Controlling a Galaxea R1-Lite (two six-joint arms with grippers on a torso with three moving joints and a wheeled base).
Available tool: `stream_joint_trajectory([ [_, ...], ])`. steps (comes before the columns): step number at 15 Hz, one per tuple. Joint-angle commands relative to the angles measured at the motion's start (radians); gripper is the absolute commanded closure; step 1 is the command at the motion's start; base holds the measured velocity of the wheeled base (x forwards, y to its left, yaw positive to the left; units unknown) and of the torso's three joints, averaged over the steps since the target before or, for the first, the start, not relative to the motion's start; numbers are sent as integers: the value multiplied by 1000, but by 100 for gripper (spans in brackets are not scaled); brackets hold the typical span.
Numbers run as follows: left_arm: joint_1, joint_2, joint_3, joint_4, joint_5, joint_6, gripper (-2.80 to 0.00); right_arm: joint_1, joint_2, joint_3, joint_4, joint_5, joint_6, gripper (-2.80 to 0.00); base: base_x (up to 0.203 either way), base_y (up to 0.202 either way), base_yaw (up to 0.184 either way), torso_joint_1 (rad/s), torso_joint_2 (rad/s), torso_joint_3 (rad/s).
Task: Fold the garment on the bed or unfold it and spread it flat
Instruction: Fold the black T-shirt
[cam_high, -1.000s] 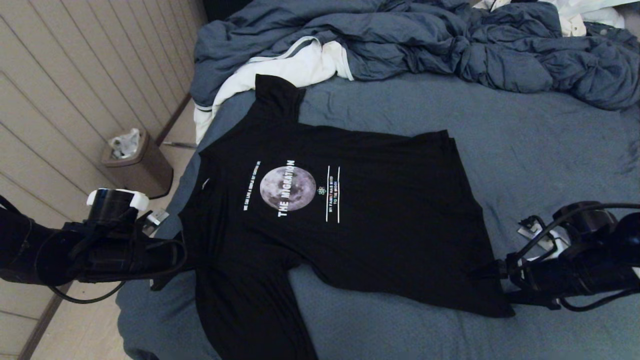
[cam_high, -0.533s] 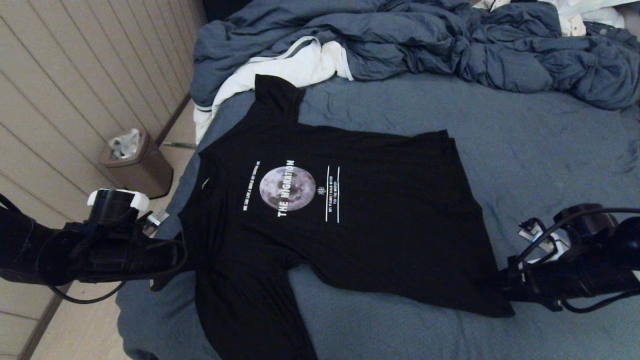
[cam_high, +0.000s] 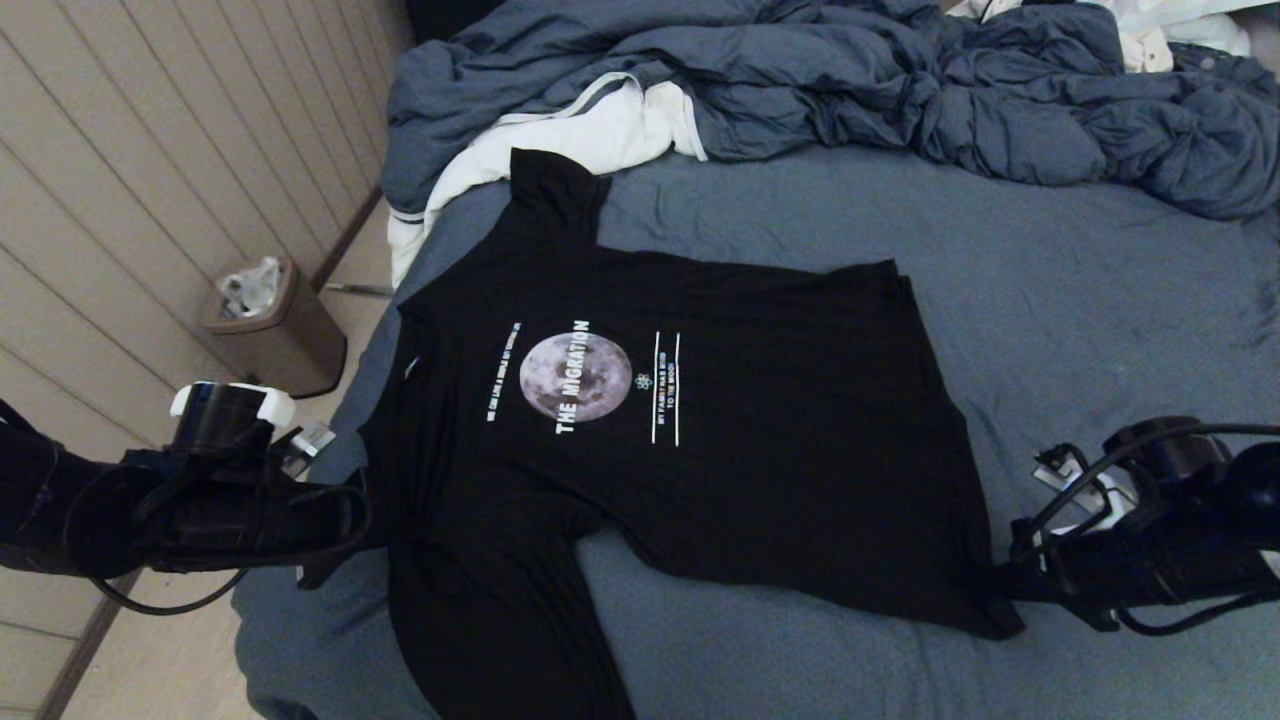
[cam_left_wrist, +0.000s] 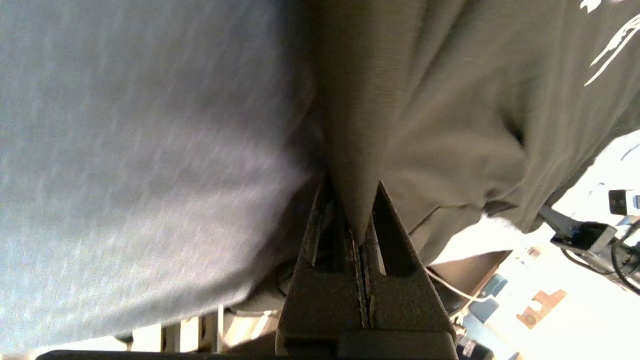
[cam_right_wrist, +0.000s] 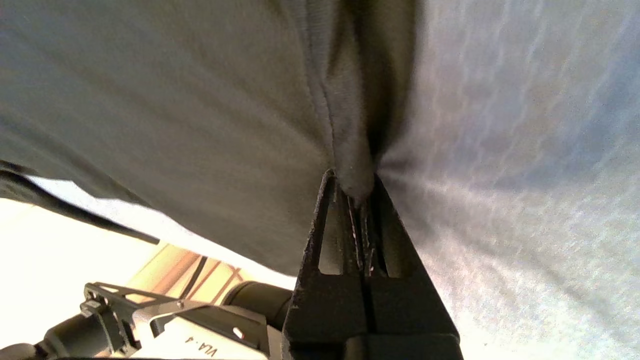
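Observation:
The black T-shirt lies spread on the blue-grey bed, moon print and white lettering facing up, collar toward the left edge, hem toward the right. My left gripper is shut on the shirt's near shoulder by the collar; the left wrist view shows a pinch of dark cloth between its closed fingers. My right gripper is shut on the hem's near corner, and a fold of the same cloth sits in its closed fingers. The near sleeve hangs toward the bed's front edge.
A rumpled blue-grey duvet fills the far side of the bed. A white cloth with a grey-striped edge lies beside the far sleeve. A brown waste bin stands on the floor left of the bed.
The right gripper has sunk a little and drawn the hem's near corner slightly inward. The left arm has shifted a touch sideways. The shirt otherwise lies as before.

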Motion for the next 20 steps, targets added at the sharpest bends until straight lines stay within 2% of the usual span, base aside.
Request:
stream_joint_trajectory([
  [1,-11,-10,23,1,-3,-4,0,-3,-29,22,2,3,0,0,0,0,0,0,0,0],
  [7,-14,-91,113,4,-1,9,0,-45,-118,112,5,0,-89,0,0,0,0,0,0,0],
  [14,-13,-137,130,63,0,63,0,-159,-132,143,13,0,-188,0,0,0,0,0,0,0],
  [18,-13,-183,136,188,0,134,0,-159,-149,154,15,0,-199,0,0,0,0,0,0,0],
  [20,-13,-220,143,229,-2,150,0,-158,-169,164,28,0,-200,0,0,0,0,0,0,0],
])
